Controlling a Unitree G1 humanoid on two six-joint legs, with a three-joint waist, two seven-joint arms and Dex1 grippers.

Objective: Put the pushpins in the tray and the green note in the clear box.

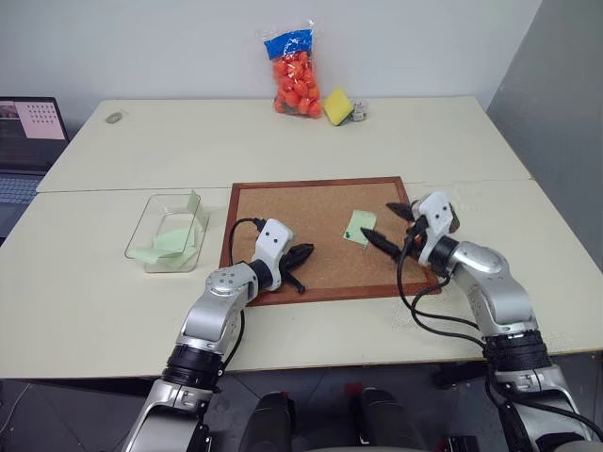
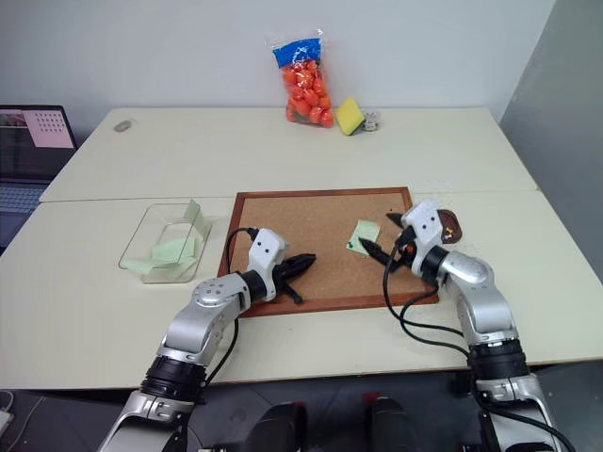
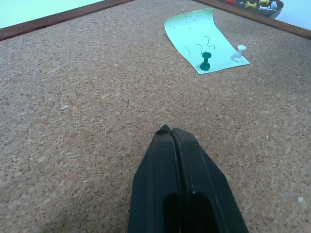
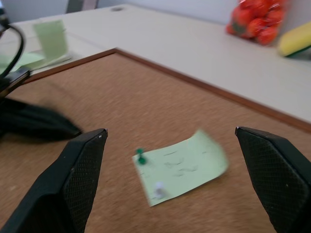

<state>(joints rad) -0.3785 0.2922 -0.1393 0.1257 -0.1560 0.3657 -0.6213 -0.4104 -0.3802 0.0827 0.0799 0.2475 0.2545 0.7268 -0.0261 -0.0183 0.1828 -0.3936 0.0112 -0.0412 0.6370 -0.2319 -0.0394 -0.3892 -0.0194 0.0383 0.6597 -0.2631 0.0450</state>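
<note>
One green note (image 3: 206, 43) is seen pinned to the corkboard (image 1: 283, 202) by a green pushpin (image 3: 205, 62) and a white pushpin (image 3: 238, 52). The right gripper (image 4: 170, 170) is held spread wide, just to the right of the note, while the left gripper (image 3: 181, 160) is kept shut over the board's near left. Pin removal appears to be in hand; next, one pin's head must be pinched and carried to the tray (image 2: 450, 226) at the board's right edge. Other notes already lie in the clear box (image 1: 151, 226) on the left.
</note>
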